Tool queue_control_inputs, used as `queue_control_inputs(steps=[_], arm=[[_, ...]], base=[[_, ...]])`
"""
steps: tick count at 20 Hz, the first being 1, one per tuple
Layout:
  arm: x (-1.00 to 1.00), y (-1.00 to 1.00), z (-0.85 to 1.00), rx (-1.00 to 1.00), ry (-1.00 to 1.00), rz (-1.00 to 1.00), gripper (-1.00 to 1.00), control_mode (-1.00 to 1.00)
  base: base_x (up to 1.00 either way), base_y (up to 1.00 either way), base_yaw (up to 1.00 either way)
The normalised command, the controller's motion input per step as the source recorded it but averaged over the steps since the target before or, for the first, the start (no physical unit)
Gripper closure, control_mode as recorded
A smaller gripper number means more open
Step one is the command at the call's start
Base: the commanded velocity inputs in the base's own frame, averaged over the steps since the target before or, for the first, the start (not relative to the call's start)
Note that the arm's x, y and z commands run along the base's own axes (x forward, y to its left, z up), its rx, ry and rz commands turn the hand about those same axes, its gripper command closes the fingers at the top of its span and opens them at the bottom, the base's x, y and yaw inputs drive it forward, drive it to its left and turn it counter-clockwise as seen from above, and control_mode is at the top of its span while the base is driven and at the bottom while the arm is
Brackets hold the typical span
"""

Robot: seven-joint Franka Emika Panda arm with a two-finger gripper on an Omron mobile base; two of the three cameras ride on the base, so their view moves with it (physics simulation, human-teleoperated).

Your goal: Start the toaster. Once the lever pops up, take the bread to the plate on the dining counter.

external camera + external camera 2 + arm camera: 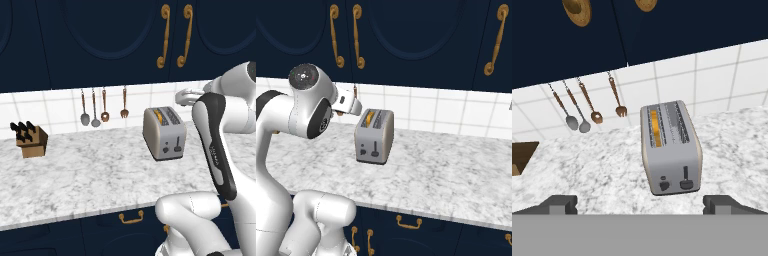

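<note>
One toaster (pixel 671 148) holding one bread (pixel 656 128) slice, four hanging utensils (pixel 592 107), one knife block (pixel 32 140), one marbled counter (pixel 90 175)

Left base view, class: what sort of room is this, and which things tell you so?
Most likely a kitchen, computer-rendered. A toaster stands on a marbled counter, cooking utensils hang on a white tiled wall, and a knife block sits at the left.

A wooden knife block (pixel 32 140) sits at the left of the marbled counter (pixel 90 175). Copper-handled utensils (pixel 102 108) hang on the white tiled wall (pixel 60 107) beneath navy cabinets (pixel 100 40).
</note>
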Motion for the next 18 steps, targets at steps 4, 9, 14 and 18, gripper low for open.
queue_control_inputs(steps=[4,9,14,18], arm=[[0.00,0.00,0.00,0.00,0.00,0.00,-1.00,-1.00],[0.00,0.00,0.00,0.00,0.00,0.00,-1.00,-1.00],[0.00,0.00,0.00,0.00,0.00,0.00,-1.00,-1.00],[0.00,0.00,0.00,0.00,0.00,0.00,-1.00,-1.00]], base=[[0.00,0.00,0.00],[0.00,0.00,0.00],[0.00,0.00,0.00],[0.00,0.00,0.00]])
